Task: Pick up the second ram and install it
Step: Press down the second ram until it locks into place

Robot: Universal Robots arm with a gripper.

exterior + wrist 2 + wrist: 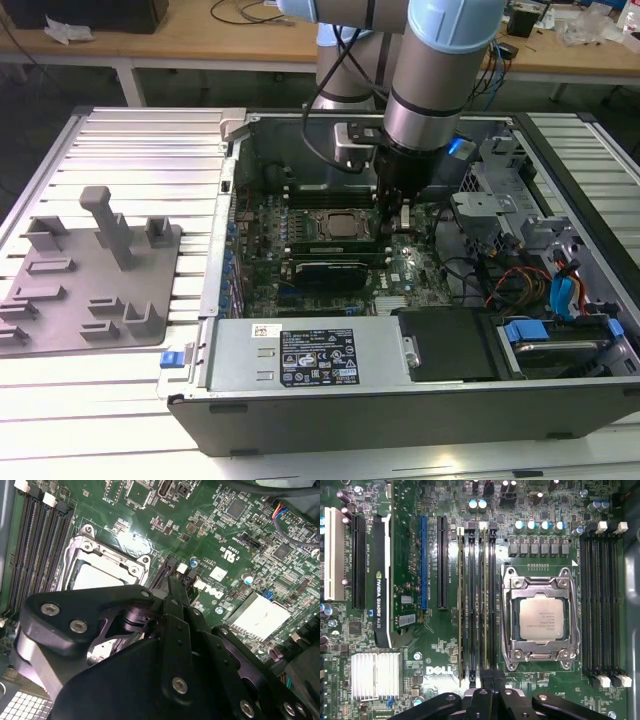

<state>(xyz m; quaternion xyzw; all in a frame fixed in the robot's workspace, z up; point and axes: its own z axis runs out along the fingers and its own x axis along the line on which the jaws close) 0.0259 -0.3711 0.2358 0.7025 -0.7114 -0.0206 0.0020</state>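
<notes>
Gripping state: the pincer was shut, but you could not tell from these views whether it was clamped on anything thin; its black body hid the tips.
Pincer position: it hung low inside the computer case (pixel 300 400), just beside the processor socket (pixel 540 615), over one end of the bank of memory slots (pixel 470 605) alongside that socket.
Second ram: a thin green-gold edge stood upright in that bank, next to the socket and in line with the pincer; you would have judged this to be the second ram (pixel 483 605), seen edge-on and at or in its slot.
Seating: whether it was pressed fully home could not be read. The white latches (pixel 460 530) at the end of the bank away from the pincer gave no clear sign.
Risk, tilt: the pincer sat over one end only, so a push there could have driven that end down while the other rode high, leaving the stick skewed.
Risk, wrong lane: the slots beside the socket lay close together, so a small sideways offset could have put the edge on a slot wall instead of in the channel.
Risk, force: pressing on a misaligned stick could have bent the motherboard (pixel 420 645) or chipped the contacts.
Risk, collision: the socket frame stood just beside the pincer, so a sideways drift could have struck it.
</notes>
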